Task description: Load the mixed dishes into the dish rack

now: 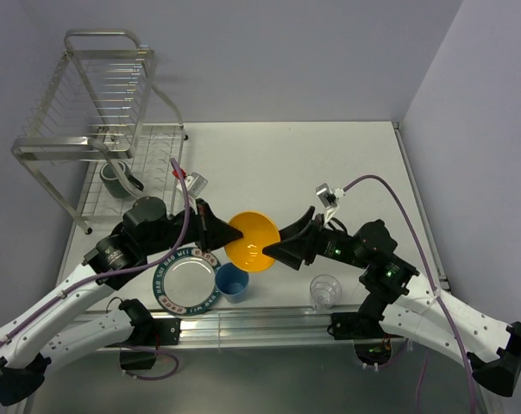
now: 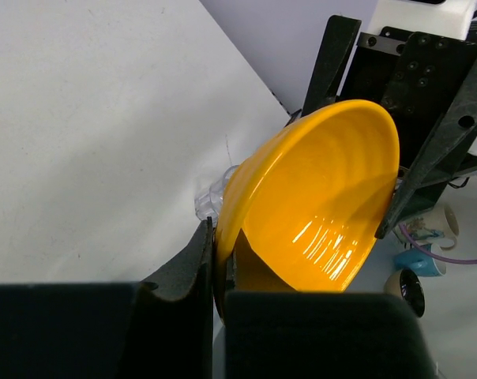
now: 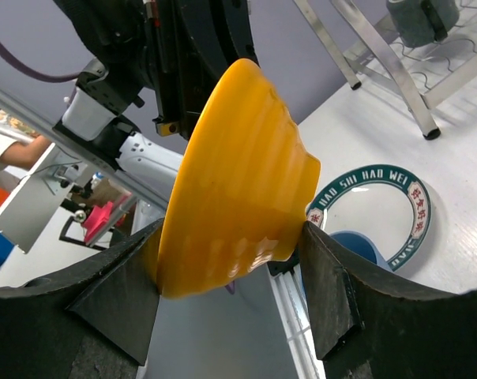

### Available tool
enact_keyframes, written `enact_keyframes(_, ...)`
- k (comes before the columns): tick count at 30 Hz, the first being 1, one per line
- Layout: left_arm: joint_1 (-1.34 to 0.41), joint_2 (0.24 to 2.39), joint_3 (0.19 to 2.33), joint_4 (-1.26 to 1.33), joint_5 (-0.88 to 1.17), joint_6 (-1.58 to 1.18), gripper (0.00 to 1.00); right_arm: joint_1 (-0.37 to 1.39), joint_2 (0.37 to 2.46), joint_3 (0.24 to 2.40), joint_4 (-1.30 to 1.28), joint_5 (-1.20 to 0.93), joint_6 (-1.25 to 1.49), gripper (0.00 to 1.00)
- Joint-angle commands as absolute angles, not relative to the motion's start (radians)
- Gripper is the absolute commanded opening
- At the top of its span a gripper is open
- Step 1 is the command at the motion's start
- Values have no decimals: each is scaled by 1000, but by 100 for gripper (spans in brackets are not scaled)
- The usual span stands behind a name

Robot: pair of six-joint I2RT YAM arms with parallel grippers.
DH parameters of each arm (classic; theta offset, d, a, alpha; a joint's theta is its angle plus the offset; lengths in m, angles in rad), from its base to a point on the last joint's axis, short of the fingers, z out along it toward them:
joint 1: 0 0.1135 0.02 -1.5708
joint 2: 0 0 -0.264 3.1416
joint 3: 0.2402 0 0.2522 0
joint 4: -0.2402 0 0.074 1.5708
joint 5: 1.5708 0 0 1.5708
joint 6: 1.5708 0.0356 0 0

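The orange-yellow bowl (image 1: 250, 243) is held tilted in the air between both grippers above the table's front middle. My left gripper (image 1: 222, 233) is shut on its rim, one finger inside and one outside (image 2: 219, 260). My right gripper (image 1: 273, 250) spans the bowl (image 3: 238, 174), one finger on the rim and the other on the base. The silver plate with the green lettered rim (image 1: 190, 285) and the light blue cup (image 1: 232, 281) lie below it. The clear glass (image 1: 325, 291) stands front right. The dark green-grey mug (image 1: 118, 177) sits in the chrome dish rack (image 1: 88, 95).
The rack stands at the table's back left corner, and its leg (image 3: 388, 71) shows in the right wrist view. An aluminium rail (image 1: 260, 323) runs along the front edge. Walls close the back and right sides. Purple cables loop over both arms.
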State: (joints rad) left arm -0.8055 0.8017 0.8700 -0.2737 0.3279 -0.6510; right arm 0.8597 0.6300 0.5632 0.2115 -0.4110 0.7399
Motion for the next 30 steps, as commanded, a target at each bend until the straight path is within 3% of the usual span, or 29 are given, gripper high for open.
enact_keyframes(1, -798, 770, 893, -160, 414, -687, 0, 862, 595, 540, 319, -529, 739, 70)
enact_keyframes(19, -779, 770, 902, -164, 442, -687, 0, 862, 600, 531, 408, -607, 773, 76)
enact_keyframes(30, -775, 781, 893, -158, 437, -684, 0, 862, 660, 535, 494, -621, 828, 69)
